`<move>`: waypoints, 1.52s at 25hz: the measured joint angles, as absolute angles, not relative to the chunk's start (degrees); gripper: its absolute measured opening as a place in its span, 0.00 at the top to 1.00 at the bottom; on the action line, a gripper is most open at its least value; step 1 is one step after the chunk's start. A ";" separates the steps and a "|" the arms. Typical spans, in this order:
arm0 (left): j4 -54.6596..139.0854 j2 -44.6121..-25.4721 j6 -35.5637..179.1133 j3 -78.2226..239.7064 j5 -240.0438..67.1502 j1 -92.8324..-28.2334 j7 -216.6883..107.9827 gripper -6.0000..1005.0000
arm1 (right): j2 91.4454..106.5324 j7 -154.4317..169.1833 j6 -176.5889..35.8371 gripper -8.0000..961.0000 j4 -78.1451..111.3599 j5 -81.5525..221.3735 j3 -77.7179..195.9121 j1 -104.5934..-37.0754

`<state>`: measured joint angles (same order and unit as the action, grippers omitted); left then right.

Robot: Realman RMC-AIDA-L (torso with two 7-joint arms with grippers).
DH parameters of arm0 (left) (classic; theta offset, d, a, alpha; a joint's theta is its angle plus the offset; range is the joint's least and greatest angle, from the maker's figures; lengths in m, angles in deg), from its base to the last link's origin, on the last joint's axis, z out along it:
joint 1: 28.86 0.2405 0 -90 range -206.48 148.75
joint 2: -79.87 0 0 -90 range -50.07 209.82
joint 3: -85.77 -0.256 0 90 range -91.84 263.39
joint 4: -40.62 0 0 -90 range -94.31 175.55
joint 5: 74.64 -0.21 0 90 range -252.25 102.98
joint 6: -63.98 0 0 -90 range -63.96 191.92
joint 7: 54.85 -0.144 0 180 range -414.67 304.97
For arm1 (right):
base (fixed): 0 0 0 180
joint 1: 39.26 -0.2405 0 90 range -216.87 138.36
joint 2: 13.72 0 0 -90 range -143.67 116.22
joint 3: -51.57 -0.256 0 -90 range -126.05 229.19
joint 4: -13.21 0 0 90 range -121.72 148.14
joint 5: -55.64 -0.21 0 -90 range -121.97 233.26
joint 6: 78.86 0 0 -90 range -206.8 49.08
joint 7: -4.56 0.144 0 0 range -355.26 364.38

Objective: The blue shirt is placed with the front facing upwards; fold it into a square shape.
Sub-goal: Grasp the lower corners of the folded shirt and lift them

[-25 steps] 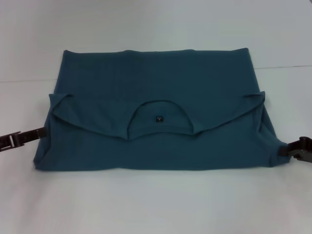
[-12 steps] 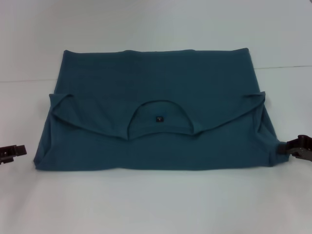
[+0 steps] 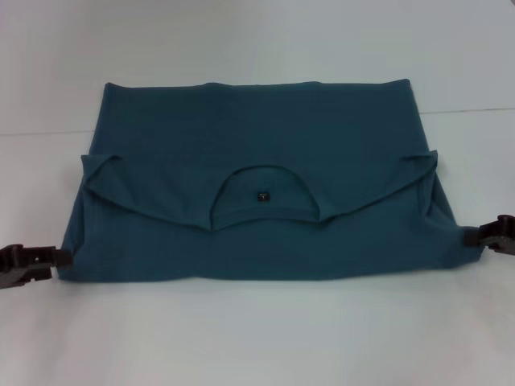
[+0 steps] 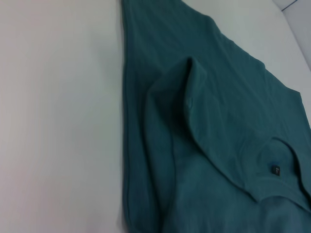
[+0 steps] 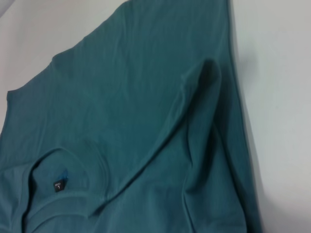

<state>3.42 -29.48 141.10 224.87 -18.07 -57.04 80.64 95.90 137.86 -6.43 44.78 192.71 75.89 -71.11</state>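
left gripper: low on the counter, tip touching shirt's near-left corner; fingers' state, cannot tell
right gripper: tip at shirt's near-right corner, touching cloth; fingers closed on it
blue shirt: flat between both grippers, top edge folded toward near side, plain front up
neck label: midway between grippers, slightly beyond

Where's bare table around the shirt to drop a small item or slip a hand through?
Bare table runs along the near side, below the blue shirt, and a strip lies beyond its far edge. The near corners are crowded: left gripper at one, right gripper at the other.
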 joint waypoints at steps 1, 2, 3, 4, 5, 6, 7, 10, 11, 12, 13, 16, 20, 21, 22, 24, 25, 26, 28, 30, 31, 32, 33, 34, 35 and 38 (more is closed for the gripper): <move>3.41 -29.42 141.18 224.87 -18.31 -57.24 81.68 0.44 | 95.89 137.76 -6.38 0.93 44.89 192.76 75.94 -71.10; 3.40 -29.35 141.26 224.87 -18.64 -57.54 83.22 0.44 | 95.89 137.58 -6.31 0.93 44.98 192.78 75.97 -71.10; 3.39 -29.27 141.24 224.86 -19.06 -57.74 84.40 0.44 | 95.88 137.33 -6.21 0.93 45.01 192.78 75.99 -71.09; 3.38 -29.19 141.14 224.85 -19.68 -57.91 85.88 0.45 | 95.88 137.13 -6.17 0.93 45.01 192.78 76.01 -71.08; 3.37 -29.14 140.97 224.90 -20.36 -58.06 86.91 0.45 | 95.88 136.89 -6.11 0.93 45.02 192.78 76.03 -71.08; 3.37 -29.10 140.78 224.99 -21.05 -58.19 87.93 0.45 | 95.90 136.61 -6.06 0.93 45.02 192.79 76.03 -71.07; 3.38 -29.10 140.66 225.09 -21.63 -58.30 88.63 0.45 | 95.92 136.47 -6.03 0.93 45.03 192.78 76.03 -71.07; 3.64 -29.18 140.57 225.24 -23.28 -58.67 90.55 0.45 | 95.99 136.21 -5.93 0.93 45.03 192.74 76.03 -71.12; 3.73 -29.24 140.56 225.24 -23.88 -58.76 91.09 0.45 | 96.01 136.21 -5.88 0.93 45.03 192.73 76.03 -71.15; 3.76 -29.32 140.50 225.26 -24.36 -58.80 91.45 0.45 | 96.02 136.19 -5.85 0.93 45.03 192.73 76.02 -71.18; 3.82 -29.42 140.38 225.32 -24.87 -58.84 91.77 0.45 | 96.03 136.16 -5.82 0.93 45.03 192.72 76.02 -71.23; 4.20 -29.69 139.89 225.35 -25.17 -58.86 92.01 0.45 | 96.04 136.05 -5.80 0.93 45.03 192.69 76.00 -71.32; 5.46 -29.79 138.99 225.17 -25.19 -59.38 92.96 0.45 | 96.05 135.76 -5.80 0.93 45.03 192.66 76.00 -71.38; 5.83 -29.80 138.66 225.10 -25.20 -59.59 93.28 0.45 | 96.05 135.66 -5.80 0.93 45.03 192.66 76.00 -71.38; 5.98 -29.81 138.52 225.11 -25.20 -59.74 93.38 0.45 | 96.05 135.55 -5.80 0.93 45.03 192.66 76.00 -71.39; 6.24 -29.89 138.14 225.17 -25.22 -60.20 93.45 0.45 | 96.05 135.43 -5.80 0.93 45.03 192.66 76.01 -71.40; 6.43 -29.92 137.89 225.17 -25.22 -60.39 93.49 0.45 | 96.05 135.41 -5.80 0.93 45.03 192.66 76.03 -71.41; 6.76 -29.97 137.54 225.13 -25.23 -60.68 93.55 0.45 | 96.06 135.38 -5.80 0.93 45.03 192.66 76.05 -71.42; 7.46 -29.98 136.85 225.01 -25.24 -61.23 93.63 0.45 | 96.05 135.26 -5.80 0.93 45.03 192.66 76.07 -71.42; 8.06 -29.99 136.00 224.95 -25.25 -61.74 93.64 0.45 | 96.05 135.04 -5.78 0.93 45.03 192.66 76.09 -71.41; 8.33 -29.99 135.45 224.94 -25.26 -61.96 93.64 0.45 | 96.07 134.94 -5.78 0.93 45.03 192.66 76.09 -71.39; 8.50 -29.99 135.09 224.94 -25.31 -62.05 93.64 0.45 | 96.08 134.87 -5.77 0.93 45.03 192.66 76.09 -71.38; 8.63 -29.99 134.73 224.93 -25.43 -62.17 93.65 0.45 | 96.11 134.83 -5.77 0.93 45.03 192.66 76.09 -71.37; 8.68 -29.99 134.53 224.92 -25.53 -62.23 93.65 0.45 | 96.12 134.83 -5.76 0.93 45.03 192.66 76.09 -71.37; 8.72 -29.99 134.24 224.88 -25.78 -62.38 93.76 0.45 | 96.13 134.82 -5.76 0.93 45.03 192.66 76.09 -71.36; 8.78 -29.99 134.08 224.83 -25.92 -62.45 93.91 0.45 | 96.14 134.76 -5.74 0.93 45.03 192.66 76.09 -71.34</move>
